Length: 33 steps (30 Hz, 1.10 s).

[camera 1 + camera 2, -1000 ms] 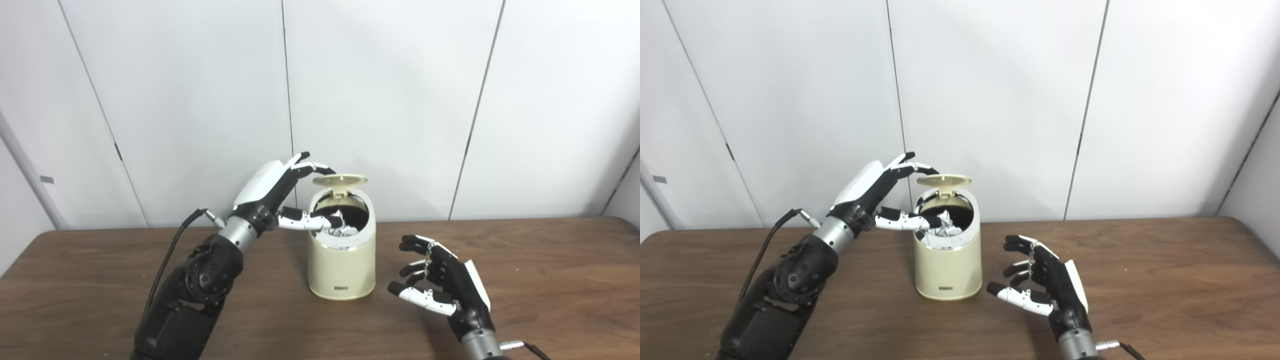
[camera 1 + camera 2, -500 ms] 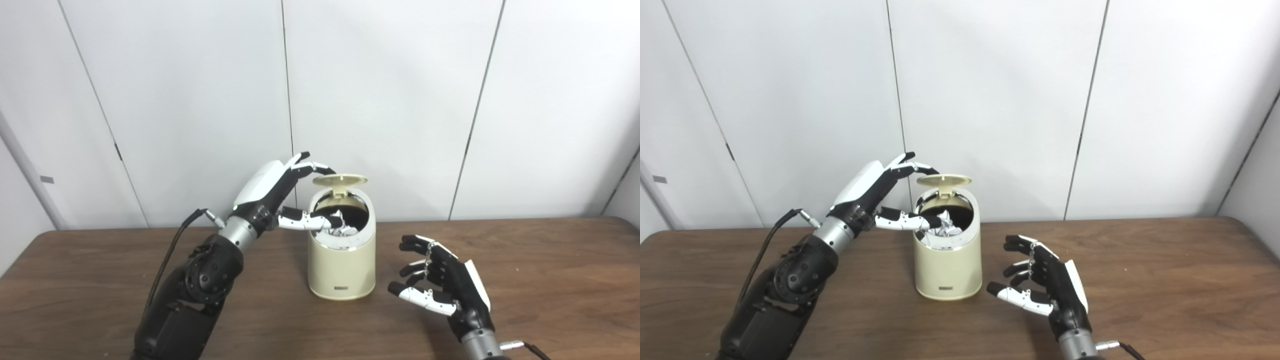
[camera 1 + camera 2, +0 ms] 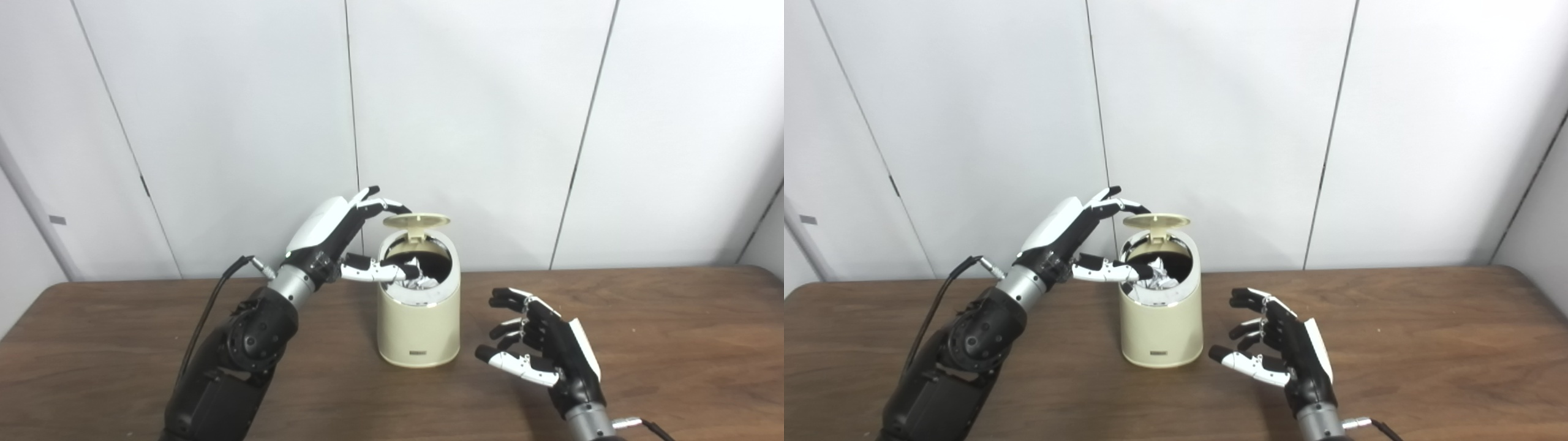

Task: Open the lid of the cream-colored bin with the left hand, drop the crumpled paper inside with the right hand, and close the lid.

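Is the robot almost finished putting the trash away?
Nearly. The lid is up and the crumpled paper already lies inside the bin, so opening and dropping look done. The left hand has its fingers at the raised lid; the right hand is open and empty beside the bin. Only closing the lid is left.

We see cream-colored bin [image 3: 418, 324] upright on worktop [image 3: 674, 331], near middle, toward rear edge. Rounded cylinder body, small dark label low on front, shiny metal rim around mouth. Lid [image 3: 416, 220] raised, hinged at back, standing roughly level above opening. Interior dark. Crumpled paper [image 3: 1159, 277], white, lies inside bin, visible just below rim at left front of mouth. We note left hand [image 3: 343, 236] at bin: fingertips touching lid's left edge, thumb resting at rim beside paper.
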Available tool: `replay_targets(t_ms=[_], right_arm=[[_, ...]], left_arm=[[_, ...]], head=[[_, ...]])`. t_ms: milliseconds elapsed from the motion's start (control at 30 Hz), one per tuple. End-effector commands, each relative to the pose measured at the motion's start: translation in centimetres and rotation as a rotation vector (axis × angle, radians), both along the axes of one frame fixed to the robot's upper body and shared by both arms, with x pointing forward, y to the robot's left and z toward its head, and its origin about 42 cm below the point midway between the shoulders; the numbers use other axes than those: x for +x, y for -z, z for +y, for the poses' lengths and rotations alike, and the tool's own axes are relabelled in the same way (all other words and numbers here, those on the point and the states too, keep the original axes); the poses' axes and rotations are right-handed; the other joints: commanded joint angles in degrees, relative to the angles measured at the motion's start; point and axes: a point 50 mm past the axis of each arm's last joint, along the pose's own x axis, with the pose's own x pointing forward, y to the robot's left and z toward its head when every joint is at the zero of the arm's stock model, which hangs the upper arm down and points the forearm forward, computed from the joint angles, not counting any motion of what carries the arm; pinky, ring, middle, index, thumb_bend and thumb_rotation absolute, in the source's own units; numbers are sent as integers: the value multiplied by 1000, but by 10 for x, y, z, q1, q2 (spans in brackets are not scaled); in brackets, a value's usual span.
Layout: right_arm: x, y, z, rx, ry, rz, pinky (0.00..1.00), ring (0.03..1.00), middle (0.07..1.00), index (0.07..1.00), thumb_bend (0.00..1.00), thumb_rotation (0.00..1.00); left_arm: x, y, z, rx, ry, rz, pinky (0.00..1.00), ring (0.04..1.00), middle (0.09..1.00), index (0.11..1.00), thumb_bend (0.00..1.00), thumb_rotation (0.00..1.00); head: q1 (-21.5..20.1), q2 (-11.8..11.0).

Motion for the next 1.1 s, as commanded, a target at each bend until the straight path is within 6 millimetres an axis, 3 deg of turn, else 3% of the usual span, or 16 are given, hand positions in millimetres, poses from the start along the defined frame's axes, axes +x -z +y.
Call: replay_targets(t_ms=[0,1067], right_arm=[[4,-20,4,8,-3,-76,401,519,724,714,748,234],[4,-20,5,12,-8,-63,414,529,732,720,750,231]], left_arm=[[-1,-26,0,-16,26,-85,963,1000,840,791,853,381],[-1,-24,-1,-15,35,-87,971,1000,842,791,847,398]], head=[[0,0],[0,3]])
